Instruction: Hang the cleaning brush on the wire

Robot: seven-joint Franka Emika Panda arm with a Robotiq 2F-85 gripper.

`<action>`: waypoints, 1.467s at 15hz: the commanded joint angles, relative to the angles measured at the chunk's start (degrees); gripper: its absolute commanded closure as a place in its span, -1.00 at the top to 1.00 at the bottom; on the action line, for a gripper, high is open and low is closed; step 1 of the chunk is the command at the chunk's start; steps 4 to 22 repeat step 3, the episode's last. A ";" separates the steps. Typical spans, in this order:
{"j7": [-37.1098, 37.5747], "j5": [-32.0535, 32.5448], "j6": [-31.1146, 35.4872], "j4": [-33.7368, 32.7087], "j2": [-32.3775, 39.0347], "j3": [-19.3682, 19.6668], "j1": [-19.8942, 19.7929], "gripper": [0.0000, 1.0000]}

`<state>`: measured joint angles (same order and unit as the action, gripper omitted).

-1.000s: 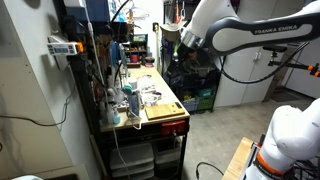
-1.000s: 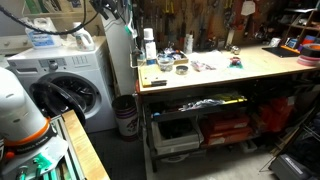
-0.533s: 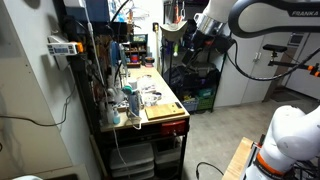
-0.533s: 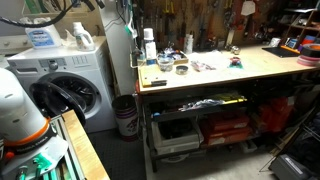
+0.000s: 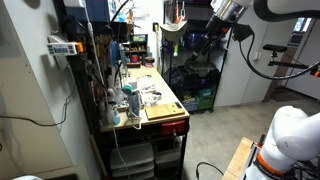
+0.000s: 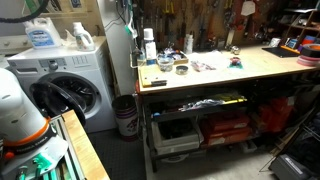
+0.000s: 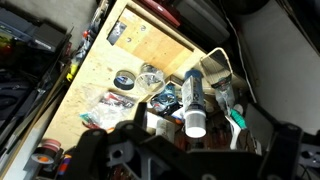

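A small dark brush (image 6: pixel 153 84) lies on the pale bench top near its end by the washing machine. In the wrist view a small dark item (image 7: pixel 117 32) on the pale wooden board may be the same brush. My gripper (image 5: pixel 222 22) hangs high in the air, far above and to the side of the workbench (image 5: pixel 172 104). In the wrist view its dark fingers (image 7: pixel 190 140) frame the bottom edge, spread apart with nothing between them. I cannot pick out the wire with certainty.
Cluttered white-and-blue items and a spray can (image 7: pixel 193 100) crowd the back of the bench. A tape roll (image 7: pixel 125 78) lies mid-bench. A washing machine (image 6: pixel 70 85) stands beside the bench, and tools hang on the wall (image 6: pixel 200 20) behind it. Shelves (image 5: pixel 195 80) stand beyond the bench.
The arm has swung upward and sideways, away from the bench, until only its end shows at the top of the exterior view. Nothing on the bench moved.
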<state>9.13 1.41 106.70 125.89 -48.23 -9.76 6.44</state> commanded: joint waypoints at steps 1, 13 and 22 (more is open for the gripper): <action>-0.34 -0.38 -0.08 -0.15 0.01 -0.38 -0.58 1.00; -0.31 -0.35 -0.07 -0.14 0.18 -0.55 -0.56 1.00; -0.31 -0.35 -0.07 -0.14 0.18 -0.55 -0.56 1.00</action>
